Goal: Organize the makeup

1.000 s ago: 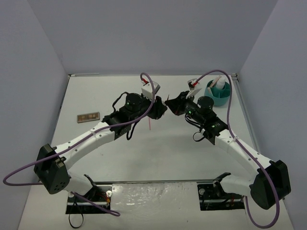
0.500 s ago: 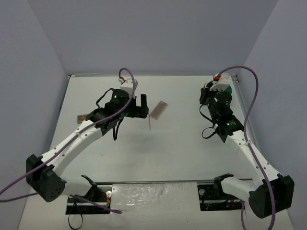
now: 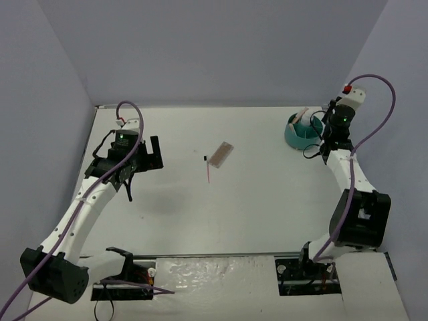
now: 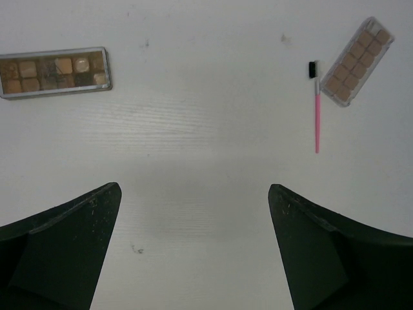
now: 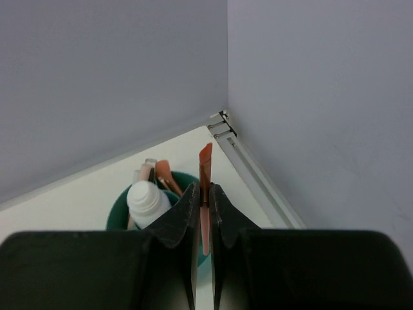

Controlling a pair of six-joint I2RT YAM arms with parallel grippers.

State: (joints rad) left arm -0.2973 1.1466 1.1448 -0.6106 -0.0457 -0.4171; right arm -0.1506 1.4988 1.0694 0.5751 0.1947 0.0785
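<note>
**White table, arms parted: one palette let go, one stick at the tub**

The white table (image 3: 267, 200), boxed in by pale lilac walls (image 3: 200, 47), looks different from a second ago. Then both arms met over its middle; now they stand well apart. The left gripper (image 4: 193, 188) has swung back to the left side, its jaws spread wide with nothing between them. The tilted palette (image 3: 223, 152) lies loose in the middle of the table, just beside the pink brush (image 3: 208, 171). A second palette (image 4: 55, 71) lies flat further left, near the left gripper.

The right gripper (image 5: 204, 192) has travelled to the far right corner. Its jaws are pressed together on an orange stick (image 5: 205, 161), held upright at the teal tub (image 3: 294, 139). A white bottle (image 5: 147, 201) and a few other sticks stand in the tub.

By my judgement the orange stick is about to go in, while both palettes and the brush remain to be sorted.
</note>
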